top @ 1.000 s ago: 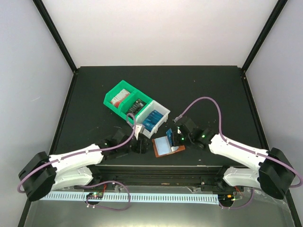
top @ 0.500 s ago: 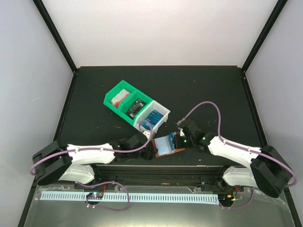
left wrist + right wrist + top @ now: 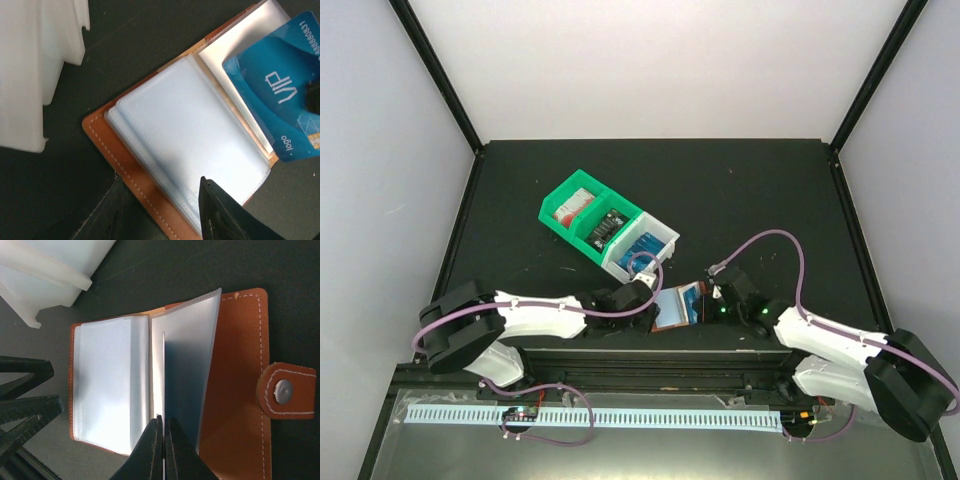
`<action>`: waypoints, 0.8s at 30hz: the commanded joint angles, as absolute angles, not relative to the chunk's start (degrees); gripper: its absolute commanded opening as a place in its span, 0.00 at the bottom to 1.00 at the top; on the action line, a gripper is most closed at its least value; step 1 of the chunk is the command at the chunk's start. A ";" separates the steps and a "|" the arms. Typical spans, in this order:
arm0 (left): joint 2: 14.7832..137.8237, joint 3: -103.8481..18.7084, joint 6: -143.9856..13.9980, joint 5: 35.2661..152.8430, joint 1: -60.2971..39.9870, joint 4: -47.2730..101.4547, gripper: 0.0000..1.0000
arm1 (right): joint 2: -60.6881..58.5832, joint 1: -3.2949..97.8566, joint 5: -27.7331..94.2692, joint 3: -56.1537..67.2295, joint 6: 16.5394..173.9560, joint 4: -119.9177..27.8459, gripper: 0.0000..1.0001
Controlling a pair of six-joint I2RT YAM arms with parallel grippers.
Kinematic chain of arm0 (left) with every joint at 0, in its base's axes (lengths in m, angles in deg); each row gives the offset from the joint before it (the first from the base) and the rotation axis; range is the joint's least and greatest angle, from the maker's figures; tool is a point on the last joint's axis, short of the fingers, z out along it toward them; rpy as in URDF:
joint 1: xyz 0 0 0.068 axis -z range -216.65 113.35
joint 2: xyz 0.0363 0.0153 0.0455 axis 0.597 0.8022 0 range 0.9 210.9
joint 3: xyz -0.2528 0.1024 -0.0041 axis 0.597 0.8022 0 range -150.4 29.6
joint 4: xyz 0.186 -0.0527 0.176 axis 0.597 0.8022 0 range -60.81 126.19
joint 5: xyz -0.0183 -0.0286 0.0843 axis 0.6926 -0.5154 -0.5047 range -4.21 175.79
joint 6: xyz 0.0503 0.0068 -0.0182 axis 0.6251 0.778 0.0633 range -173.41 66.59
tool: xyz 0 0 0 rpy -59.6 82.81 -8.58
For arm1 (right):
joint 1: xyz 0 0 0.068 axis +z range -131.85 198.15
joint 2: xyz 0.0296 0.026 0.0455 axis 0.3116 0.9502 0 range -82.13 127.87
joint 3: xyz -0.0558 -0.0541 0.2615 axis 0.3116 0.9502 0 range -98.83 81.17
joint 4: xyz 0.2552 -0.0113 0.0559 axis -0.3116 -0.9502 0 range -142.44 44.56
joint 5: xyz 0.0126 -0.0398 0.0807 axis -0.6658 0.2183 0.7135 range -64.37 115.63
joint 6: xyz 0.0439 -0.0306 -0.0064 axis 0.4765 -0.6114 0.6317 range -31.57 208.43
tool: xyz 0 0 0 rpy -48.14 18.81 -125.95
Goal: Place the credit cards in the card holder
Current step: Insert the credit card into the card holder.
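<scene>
Two black fingers of the right gripper [image 3: 161, 422] are pressed together on the near end of a blue card [image 3: 280, 100], so that from its own wrist view the card shows only as a thin edge running up between the clear leaves. Its far end sits in the fold of the card holder [image 3: 235, 390], which lies open on the black table [image 3: 770, 190] close to the front edge, snap tab out to one side. By my reckoning the card is started into a pocket but not seated, since most of its printed face shows over the clear plastic.

Across from it the left gripper [image 3: 160, 192] stands spread, its fingers to either side of the holder's stitched leather edge. It looks placed to steady the holder, though I cannot tell whether it actually bears on it.

Further back sit the white bin [image 3: 645, 250] and the green bin [image 3: 585, 215], side by side and touching. Something blue lies in the white one, something red and white and something dark in the green one. I take these for cards waiting their turn. The pockets I can see look empty, so nearly the whole job lies ahead
</scene>
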State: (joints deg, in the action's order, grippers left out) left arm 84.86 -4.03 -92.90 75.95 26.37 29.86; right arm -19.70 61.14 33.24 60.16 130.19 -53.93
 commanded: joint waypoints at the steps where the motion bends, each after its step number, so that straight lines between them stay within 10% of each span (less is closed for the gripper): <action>1: 86.50 -7.59 -94.92 73.96 25.75 31.71 0.41 | -21.66 60.82 31.74 60.99 131.91 -51.19 0.04; 24: 90.43 -7.34 -97.27 74.20 25.04 36.44 0.29 | -11.44 58.12 42.70 56.71 131.34 -47.20 0.04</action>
State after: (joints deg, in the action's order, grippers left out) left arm 89.12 -6.85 -97.01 74.09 25.17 34.45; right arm -11.98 58.43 39.15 57.40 132.20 -48.75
